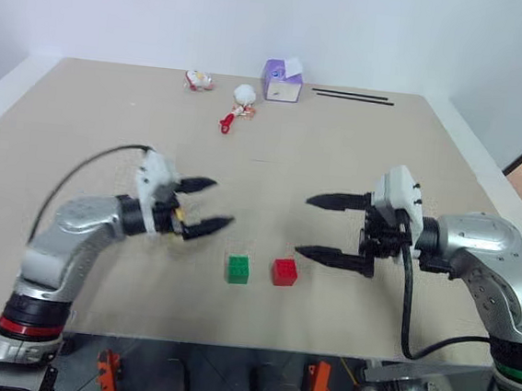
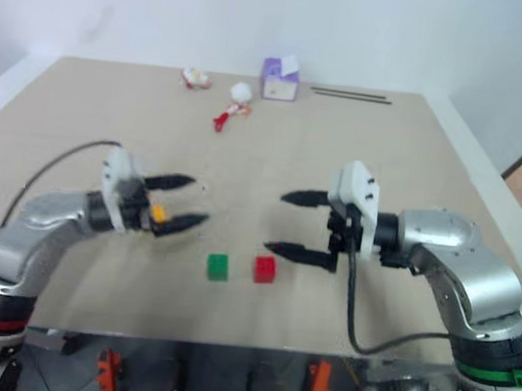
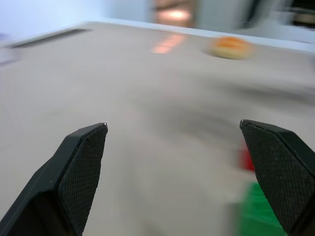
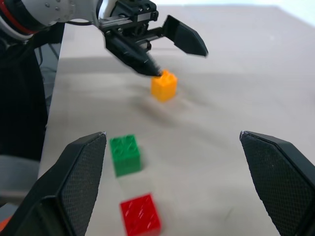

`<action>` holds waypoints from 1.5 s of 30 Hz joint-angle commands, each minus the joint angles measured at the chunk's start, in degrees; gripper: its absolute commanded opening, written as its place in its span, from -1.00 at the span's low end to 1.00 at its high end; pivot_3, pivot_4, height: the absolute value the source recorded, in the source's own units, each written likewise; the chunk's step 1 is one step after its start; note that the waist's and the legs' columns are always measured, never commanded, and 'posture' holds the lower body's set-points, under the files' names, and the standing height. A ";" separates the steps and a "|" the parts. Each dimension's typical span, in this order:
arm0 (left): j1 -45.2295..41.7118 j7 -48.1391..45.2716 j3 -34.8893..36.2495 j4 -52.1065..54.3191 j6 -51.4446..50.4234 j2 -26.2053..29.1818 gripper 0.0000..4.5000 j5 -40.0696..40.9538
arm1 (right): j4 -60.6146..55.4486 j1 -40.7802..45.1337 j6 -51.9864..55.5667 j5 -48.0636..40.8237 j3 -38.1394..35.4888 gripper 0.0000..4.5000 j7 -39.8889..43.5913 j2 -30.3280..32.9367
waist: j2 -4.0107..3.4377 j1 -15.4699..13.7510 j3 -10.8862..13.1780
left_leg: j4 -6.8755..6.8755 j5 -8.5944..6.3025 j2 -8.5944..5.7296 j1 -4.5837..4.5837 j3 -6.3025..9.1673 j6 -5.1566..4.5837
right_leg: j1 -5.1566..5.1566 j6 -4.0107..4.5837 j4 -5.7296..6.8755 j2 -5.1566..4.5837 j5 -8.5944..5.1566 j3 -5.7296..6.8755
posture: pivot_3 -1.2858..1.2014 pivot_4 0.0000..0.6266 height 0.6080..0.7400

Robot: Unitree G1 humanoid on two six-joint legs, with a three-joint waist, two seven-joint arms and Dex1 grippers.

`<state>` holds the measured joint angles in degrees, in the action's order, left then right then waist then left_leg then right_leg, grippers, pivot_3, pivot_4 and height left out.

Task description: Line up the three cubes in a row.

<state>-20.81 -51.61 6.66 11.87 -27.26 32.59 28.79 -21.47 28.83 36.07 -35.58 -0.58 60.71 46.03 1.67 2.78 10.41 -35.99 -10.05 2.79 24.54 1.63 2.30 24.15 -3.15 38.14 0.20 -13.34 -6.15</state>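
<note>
A tan table (image 1: pixel 83 123) is seen from above, with two robot arms reaching in from the near corners. No readable writing or brand is seen anywhere.

Near the front edge, a green cube (image 1: pixel 237 269) and a red cube (image 1: pixel 284 272) are set just beside each other, studs up, in a short row running from nine o'clock to three o'clock, a small gap between them. The orange cube (image 4: pixel 164 85) is placed apart from them, toward ten o'clock of the green one, studs up.

The left gripper (image 2: pixel 181 201) is held wide, nothing between its fingers, with the orange cube on the table below it. The right gripper (image 1: pixel 321 227) is also spread wide and holds nothing, hovering at two o'clock of the red cube.

Along the far edge a purple-and-white box (image 1: pixel 282 81), small toys (image 1: pixel 244 93) and two black rods (image 1: pixel 352 96) are found.
</note>
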 commanded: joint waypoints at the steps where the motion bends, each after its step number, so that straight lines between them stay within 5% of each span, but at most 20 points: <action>1: 0.45 -1.99 2.50 -4.65 2.55 2.76 0.98 -0.62 | 1.08 2.45 -1.77 0.49 1.12 1.00 0.73 -1.47 | 0.00 -0.01 0.00 | 0.01 0.00 -0.01 0.01 -0.02 0.00 | 0.01 0.00 0.00 -0.02 0.00 0.00 | 0.03 -0.52 1.00; 11: -4.32 -15.02 -2.51 -26.59 14.33 8.07 0.98 -7.35 | 3.83 4.98 -3.15 2.12 2.88 1.00 3.29 -2.37 | 0.00 -0.07 0.01 | 0.03 0.00 -0.01 0.08 -0.02 0.01 | 0.07 0.05 -0.01 -0.03 -0.04 0.02 | 0.03 -0.52 1.00; 24: -10.16 -18.98 -8.00 -40.43 24.95 3.65 0.98 -14.06 | 1.63 3.74 -1.91 1.39 1.67 1.00 2.65 -1.57 | 0.00 -0.05 0.01 | 0.12 0.00 0.00 0.11 -0.02 0.01 | 0.14 -0.11 0.00 -0.01 0.04 0.03 | 0.03 -0.52 1.00; 33: -9.72 -18.84 -7.79 -41.36 27.74 3.62 -0.40 -15.33 | 0.77 3.48 -0.85 0.19 1.39 1.00 2.93 -1.41 | 0.00 -0.05 0.01 | 0.11 0.00 0.00 0.11 -0.01 0.01 | 0.13 -0.13 0.00 -0.02 0.06 0.03 | 0.03 -0.52 1.00; 45: -0.01 -27.93 -9.50 -20.68 22.40 7.23 -0.40 -9.58 | -3.81 -2.21 -0.23 -0.68 3.37 1.00 6.57 1.68 | 0.00 -0.04 0.00 | 0.21 0.00 0.01 0.10 -0.01 0.02 | 0.14 -0.14 0.00 -0.04 -0.05 0.03 | 0.03 -0.52 1.00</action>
<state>-21.45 -78.78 -2.55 -11.99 -3.97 38.89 18.05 -23.08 26.65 36.84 -36.12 2.68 66.70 47.19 1.67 2.74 10.42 -35.79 -10.05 2.79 24.64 1.61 2.32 24.29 -3.26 38.14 0.16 -13.39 -6.12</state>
